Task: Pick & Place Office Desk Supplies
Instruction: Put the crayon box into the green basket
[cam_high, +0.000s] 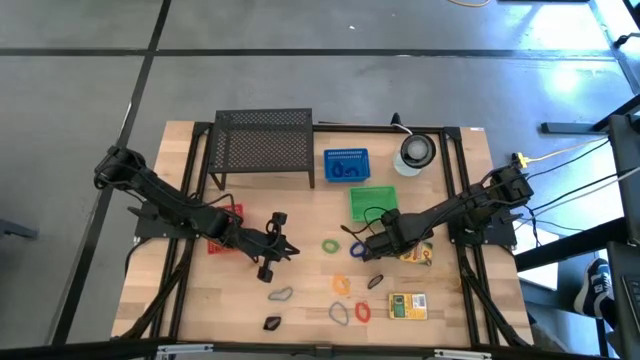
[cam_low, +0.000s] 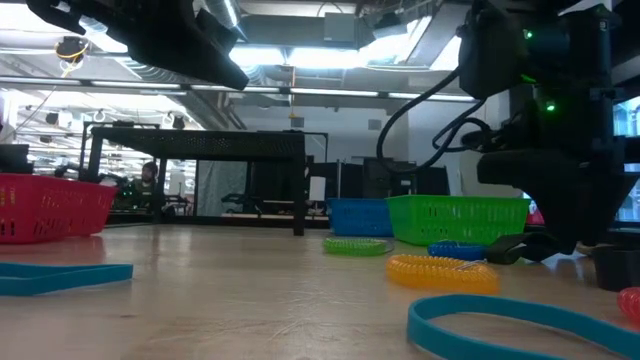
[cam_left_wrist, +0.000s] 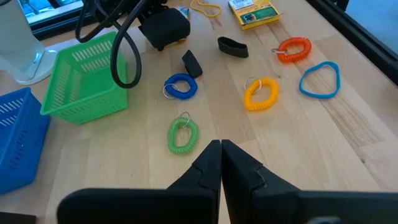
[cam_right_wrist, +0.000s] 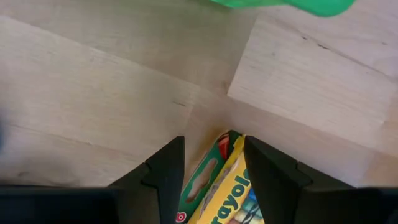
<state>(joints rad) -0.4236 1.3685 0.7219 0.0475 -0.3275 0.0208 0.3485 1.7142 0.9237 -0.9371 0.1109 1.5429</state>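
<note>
Wooden counter (cam_high: 300, 300): your right gripper (cam_right_wrist: 212, 163) holds fingers around a crayon box (cam_right_wrist: 225, 186), likely for lifting; left gripper (cam_left_wrist: 221, 163) waits closed.

Lab: rig table (cam_high: 300, 215), ceiling striplights (cam_low: 300, 62)

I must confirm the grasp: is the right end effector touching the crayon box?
Not touching yet. The right wrist view shows the crayon box between the right end effector's two dark fingers, neither pressing its sides yet.
</note>
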